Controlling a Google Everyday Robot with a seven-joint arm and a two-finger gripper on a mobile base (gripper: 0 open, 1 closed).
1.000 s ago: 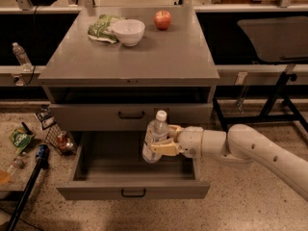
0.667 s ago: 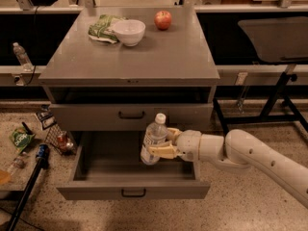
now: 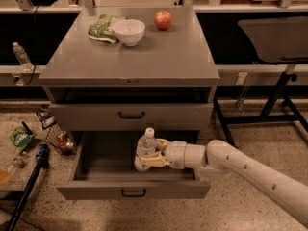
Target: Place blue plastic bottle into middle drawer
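Observation:
The blue plastic bottle (image 3: 145, 149), clear with a white cap and pale label, stands upright inside the pulled-out middle drawer (image 3: 133, 190), the lowest drawer of the grey cabinet. My gripper (image 3: 151, 154) reaches in from the right on a white arm and is shut on the bottle's lower body, one finger behind it and one in front. The bottle's base sits at or just above the drawer floor; I cannot tell which.
The drawer above (image 3: 131, 115) is closed. On the cabinet top (image 3: 168, 57) stand a white bowl (image 3: 128, 32), a green bag (image 3: 102, 27) and a red apple (image 3: 163, 19). A small clear bottle (image 3: 20, 56) stands at left. Litter (image 3: 21, 139) and a black pole (image 3: 26, 186) lie on the floor at left. A dark table (image 3: 276, 37) stands at right.
The gripper and bottle have moved slightly left and lower into the drawer.

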